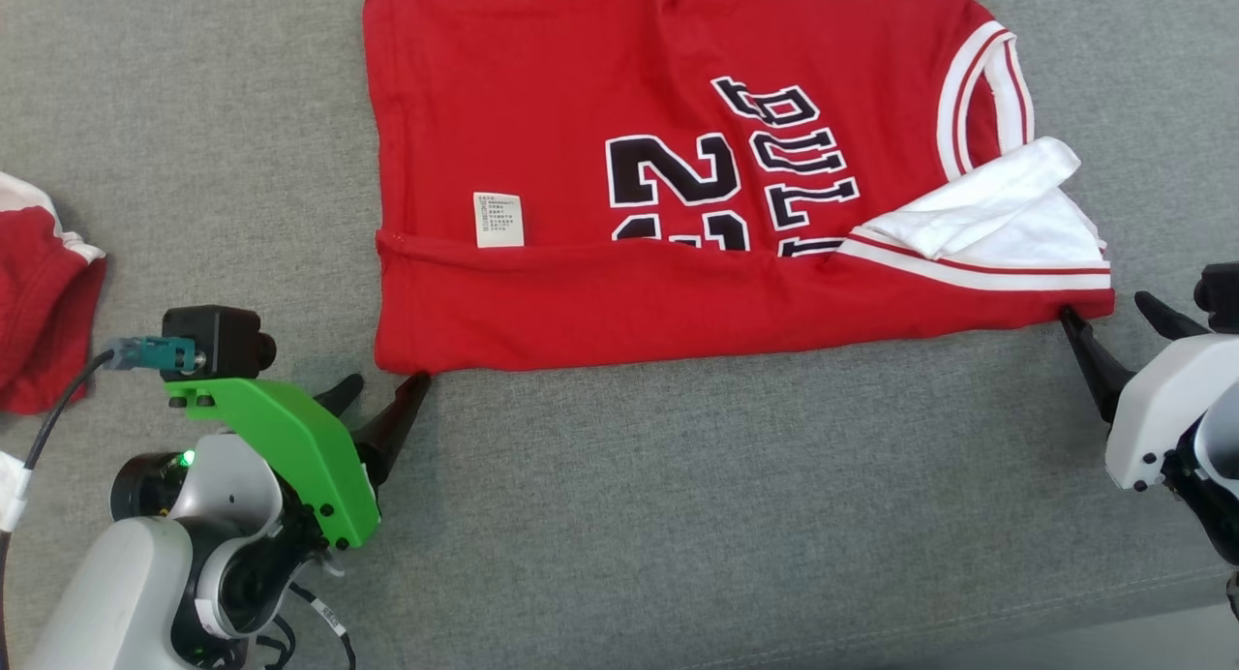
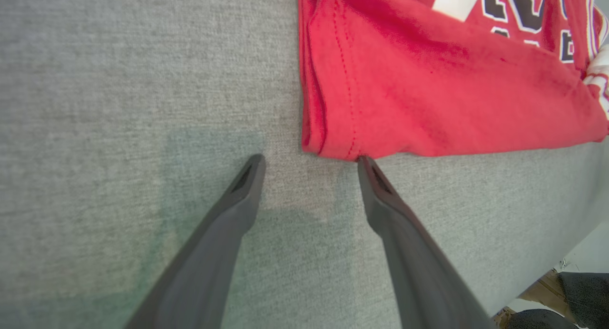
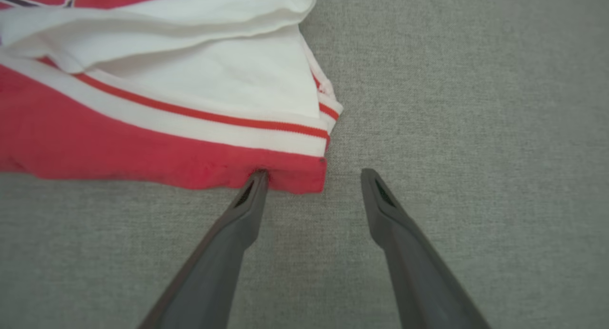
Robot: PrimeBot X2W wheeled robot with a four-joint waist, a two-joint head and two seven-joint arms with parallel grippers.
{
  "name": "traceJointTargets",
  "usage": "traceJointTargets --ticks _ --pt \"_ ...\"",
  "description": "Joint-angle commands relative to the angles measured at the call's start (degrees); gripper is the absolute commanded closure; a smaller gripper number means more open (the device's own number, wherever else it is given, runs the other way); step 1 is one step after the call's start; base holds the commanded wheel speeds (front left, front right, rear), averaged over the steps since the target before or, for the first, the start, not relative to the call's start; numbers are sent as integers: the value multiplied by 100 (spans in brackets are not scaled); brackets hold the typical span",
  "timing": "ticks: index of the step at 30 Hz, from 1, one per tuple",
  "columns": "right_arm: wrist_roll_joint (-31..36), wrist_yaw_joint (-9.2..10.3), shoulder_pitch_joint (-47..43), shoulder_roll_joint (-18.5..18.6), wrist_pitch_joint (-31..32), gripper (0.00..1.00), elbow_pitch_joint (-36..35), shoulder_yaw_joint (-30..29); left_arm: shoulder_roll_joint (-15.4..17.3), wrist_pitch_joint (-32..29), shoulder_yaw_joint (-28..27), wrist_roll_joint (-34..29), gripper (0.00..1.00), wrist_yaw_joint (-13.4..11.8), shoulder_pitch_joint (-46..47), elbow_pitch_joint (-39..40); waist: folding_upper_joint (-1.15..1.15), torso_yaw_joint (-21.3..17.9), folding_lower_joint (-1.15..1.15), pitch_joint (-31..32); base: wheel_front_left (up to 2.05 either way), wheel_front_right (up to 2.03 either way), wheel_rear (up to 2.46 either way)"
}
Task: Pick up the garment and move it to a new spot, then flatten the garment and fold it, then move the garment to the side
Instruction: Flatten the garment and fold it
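Both were released, grasping nothing: my left end effector (image 1: 389, 381) at 7 o'clock and my right end effector (image 1: 1103, 307) at 4 o'clock, each with one fingertip against the near hem of the jersey (image 1: 678, 292), which lay half-folded on the grey fabric (image 1: 678, 505). I judged that a fingertip could snag that hem and drag the fold open; the bunched white sleeve (image 1: 987, 210) at 3 o'clock might leave it lumpy.

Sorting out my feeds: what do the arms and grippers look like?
Left gripper and right gripper each have two long, tapering dark fingers. The left wrist carries a bright green bracket and a black camera with teal plug and dark cable; forearm pale grey. The right wrist shell is white.
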State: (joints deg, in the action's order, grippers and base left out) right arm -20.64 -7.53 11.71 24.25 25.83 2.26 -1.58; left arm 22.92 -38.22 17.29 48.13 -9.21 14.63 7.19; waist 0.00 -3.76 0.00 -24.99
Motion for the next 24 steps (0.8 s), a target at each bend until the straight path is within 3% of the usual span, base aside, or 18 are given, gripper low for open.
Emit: traceJointTargets --ticks 1,12,19,20,21,22,24 --pt "21 8 82 -42 95 0 77 18 -26 30 82 -75 0 61 67 -136 0 109 0 -113 0 0 0" --pt "-197 5 164 -46 383 0 244 163 -335 262 272 -59 0 264 370 -539 0 215 0 -56 0 0 0" --pt "-198 5 171 -81 472 0 235 188 -332 209 255 -44 0 274 596 -570 0 207 0 -108 0 0 0" --pt "-189 5 187 -91 469 29 257 220 -327 181 294 -65 79 295 603 -618 0 195 0 -118 0 0 0" --pt "-191 5 197 -99 489 71 284 252 -318 166 326 -77 100 317 601 -649 0 186 0 -122 0 0 0" --pt "-191 4 199 -91 513 100 315 298 -319 171 363 -80 100 354 597 -684 0 177 0 -120 0 0 0" --pt "-217 6 196 -37 497 100 358 296 -281 144 439 -85 100 452 555 -717 0 172 0 -81 0 0 0"
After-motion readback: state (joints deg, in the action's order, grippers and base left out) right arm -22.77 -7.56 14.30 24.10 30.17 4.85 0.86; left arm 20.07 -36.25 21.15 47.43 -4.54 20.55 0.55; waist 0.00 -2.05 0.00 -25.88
